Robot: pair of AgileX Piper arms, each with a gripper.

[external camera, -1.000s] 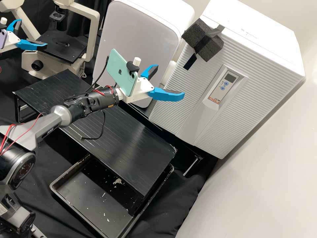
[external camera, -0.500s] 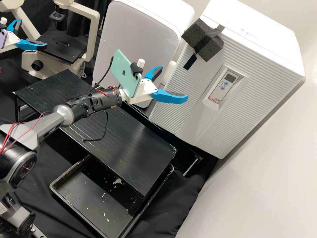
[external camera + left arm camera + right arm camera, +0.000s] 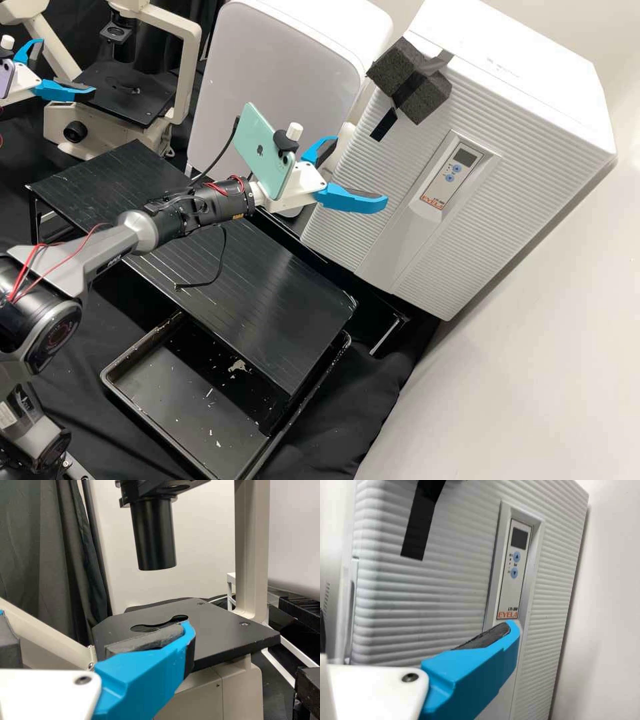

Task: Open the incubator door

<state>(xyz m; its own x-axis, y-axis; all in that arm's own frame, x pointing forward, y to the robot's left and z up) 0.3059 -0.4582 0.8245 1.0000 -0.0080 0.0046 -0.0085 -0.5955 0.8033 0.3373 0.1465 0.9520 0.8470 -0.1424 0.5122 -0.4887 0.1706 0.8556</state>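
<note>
The white ribbed incubator [image 3: 393,160] stands at the right in the high view, its door closed. My right gripper [image 3: 360,170] is open before the door's left part, with nothing between its fingers; whether it touches the door I cannot tell. From the right wrist, the ribbed door [image 3: 435,595] and its control panel [image 3: 516,555] appear beyond the open gripper [image 3: 417,625]. At the high view's upper left, my left gripper [image 3: 67,67] stands open and empty by the microscope. In the left wrist view, the gripper [image 3: 95,630] has the microscope stage [image 3: 225,630] behind its finger.
A dark foam block [image 3: 410,80] with black tape is fixed at the incubator's upper front edge. Left of the incubator stands a white rounded cabinet [image 3: 273,73]. A black slatted platform [image 3: 267,287] lies below the right arm, with a black tray [image 3: 120,387] in front. The microscope [image 3: 189,67] is farther back.
My right gripper has moved rightward and slightly down in the high view, closer to the incubator's front, staying open. The left gripper and the door have kept still.
</note>
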